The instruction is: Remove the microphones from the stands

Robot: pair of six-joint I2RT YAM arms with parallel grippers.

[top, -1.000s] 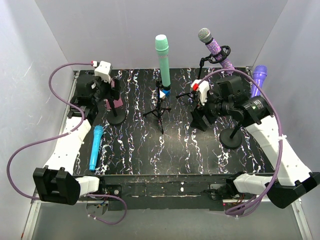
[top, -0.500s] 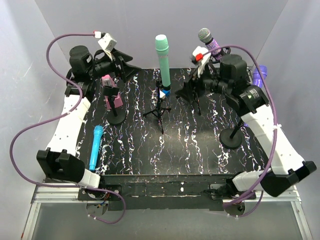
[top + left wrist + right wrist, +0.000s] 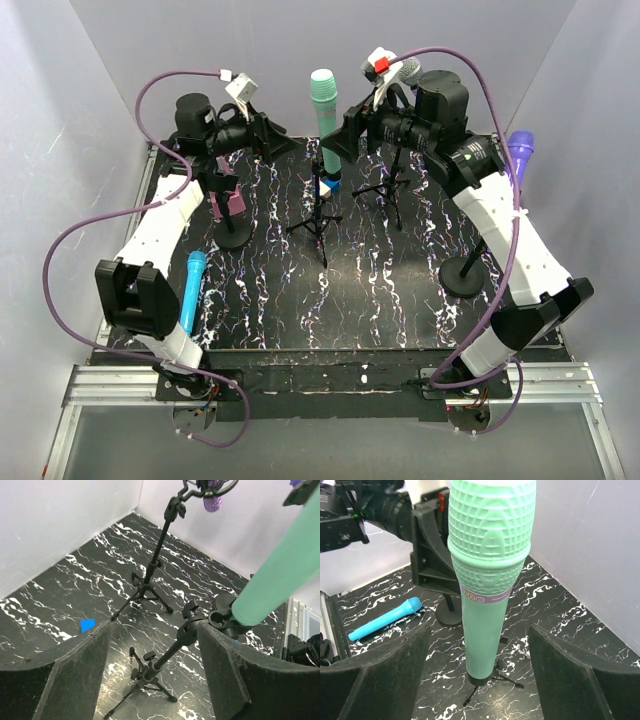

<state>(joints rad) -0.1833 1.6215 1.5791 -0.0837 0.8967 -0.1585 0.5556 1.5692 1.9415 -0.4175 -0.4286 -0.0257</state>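
A mint-green microphone (image 3: 326,125) stands upright in the clip of a black tripod stand (image 3: 320,215) at the middle back of the table. My right gripper (image 3: 350,140) is open just right of it. In the right wrist view the microphone (image 3: 487,580) stands between the spread fingers of that gripper (image 3: 479,630), touching neither. My left gripper (image 3: 272,135) is open just left of it. In the left wrist view that gripper (image 3: 154,630) has its fingers either side of the stand's pole (image 3: 170,652), with the green microphone (image 3: 285,575) at the upper right.
A glittery purple microphone (image 3: 405,70) on a tripod stands behind my right arm. A purple microphone (image 3: 518,150) on a round-base stand (image 3: 466,278) is at the right, a pink one (image 3: 225,200) at the left. A blue microphone (image 3: 190,295) lies on the table.
Both arms have risen and swung inward, so both open grippers now flank the green microphone. Nothing has been gripped.
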